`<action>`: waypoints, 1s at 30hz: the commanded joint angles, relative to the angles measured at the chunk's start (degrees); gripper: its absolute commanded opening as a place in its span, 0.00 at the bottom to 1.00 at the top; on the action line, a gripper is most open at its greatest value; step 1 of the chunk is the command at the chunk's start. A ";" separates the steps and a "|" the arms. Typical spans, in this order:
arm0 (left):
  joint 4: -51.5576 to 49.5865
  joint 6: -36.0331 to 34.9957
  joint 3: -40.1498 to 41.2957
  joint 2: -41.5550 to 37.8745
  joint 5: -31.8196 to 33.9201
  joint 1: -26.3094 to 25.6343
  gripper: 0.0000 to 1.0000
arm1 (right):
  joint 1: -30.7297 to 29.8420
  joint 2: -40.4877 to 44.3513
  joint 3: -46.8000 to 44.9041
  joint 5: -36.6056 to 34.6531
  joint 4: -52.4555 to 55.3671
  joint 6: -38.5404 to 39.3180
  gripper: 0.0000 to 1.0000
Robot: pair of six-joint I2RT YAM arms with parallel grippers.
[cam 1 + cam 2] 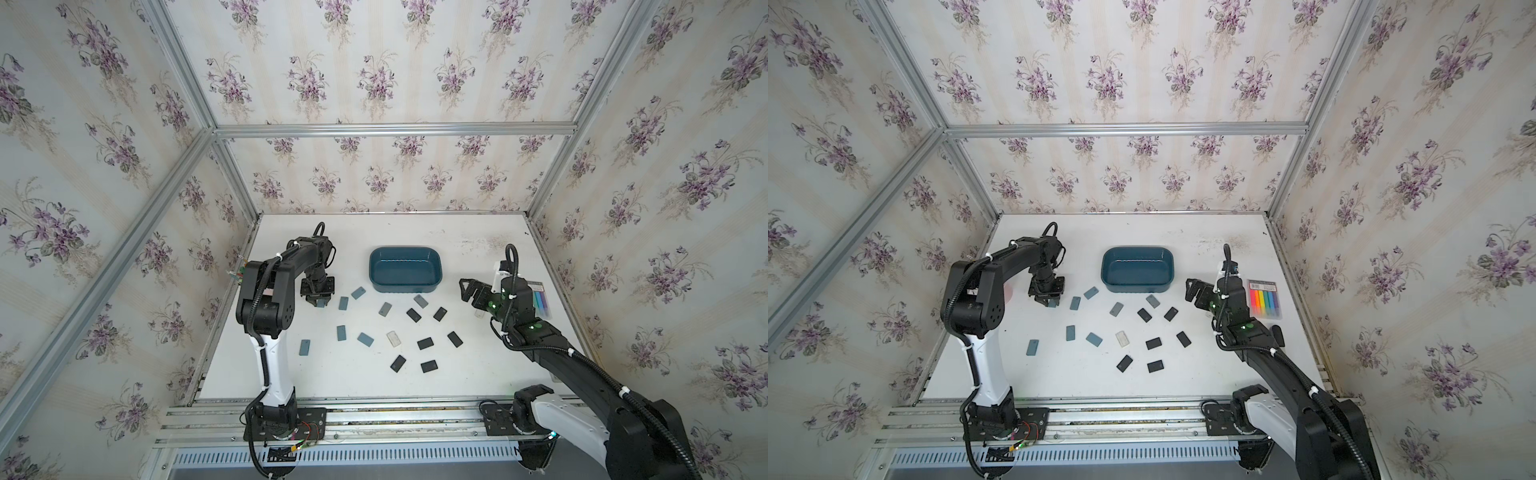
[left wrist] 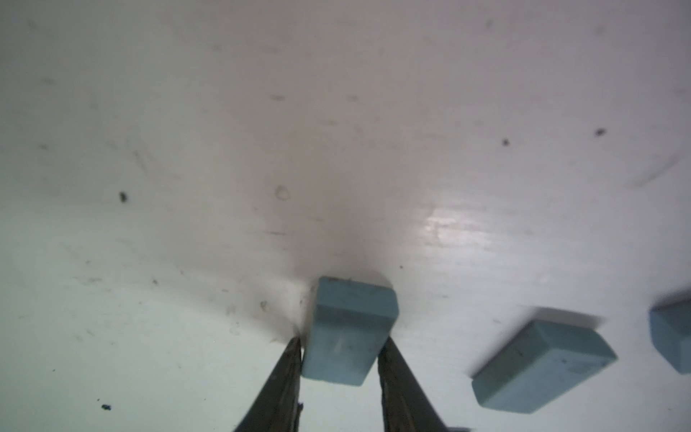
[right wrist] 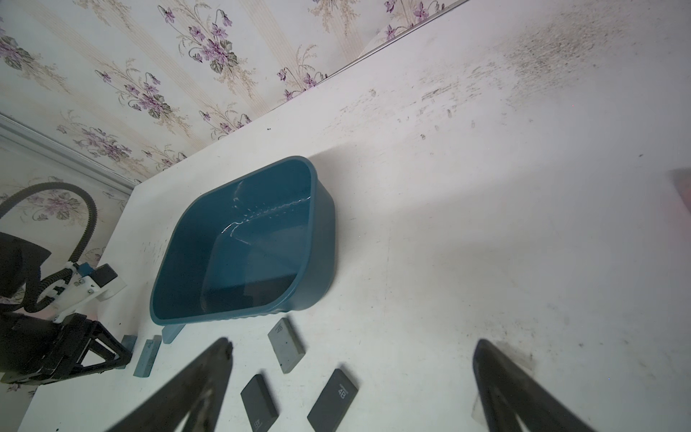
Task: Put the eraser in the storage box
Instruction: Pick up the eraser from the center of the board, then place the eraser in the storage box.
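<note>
Between left fingers [image 2: 286,381], gripping blue eraser [image 2: 349,333] on surface [image 2: 336,149] (right fingers [image 3: 198,385] wide apart, empty); next, likely: lift clear, carry over storage box [image 1: 405,269].

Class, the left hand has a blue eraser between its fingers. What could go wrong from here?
1. The left hand grips the blue eraser only at its fingertips, near one end; it may pivot or slip when lifted.
2. A second blue eraser lies close; a sideways move might knock it.
3. Carried low, the eraser could hit the storage box wall.
</note>
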State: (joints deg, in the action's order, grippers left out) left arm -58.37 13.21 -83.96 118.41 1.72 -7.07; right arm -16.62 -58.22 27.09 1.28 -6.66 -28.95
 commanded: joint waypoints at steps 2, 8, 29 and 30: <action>-0.82 0.09 0.03 0.27 1.89 0.04 0.26 | -0.08 0.13 -0.02 0.04 -1.65 -0.46 1.00; -1.07 0.38 0.14 -0.82 2.43 -0.39 0.14 | -0.08 0.21 -0.06 0.13 -1.61 -0.49 1.00; -10.21 8.08 -26.87 -10.30 7.84 -25.93 0.05 | -0.33 1.29 -0.44 1.01 -1.02 -0.55 1.00; -9.89 8.34 -28.59 -8.75 7.84 -27.33 0.06 | -0.34 1.63 -0.54 0.94 -1.00 -0.57 1.00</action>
State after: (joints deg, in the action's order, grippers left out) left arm -66.39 19.18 -109.36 106.96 8.95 -31.97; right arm -16.86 -57.14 26.79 2.20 -6.61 -28.95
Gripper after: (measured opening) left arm 0.222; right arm 0.998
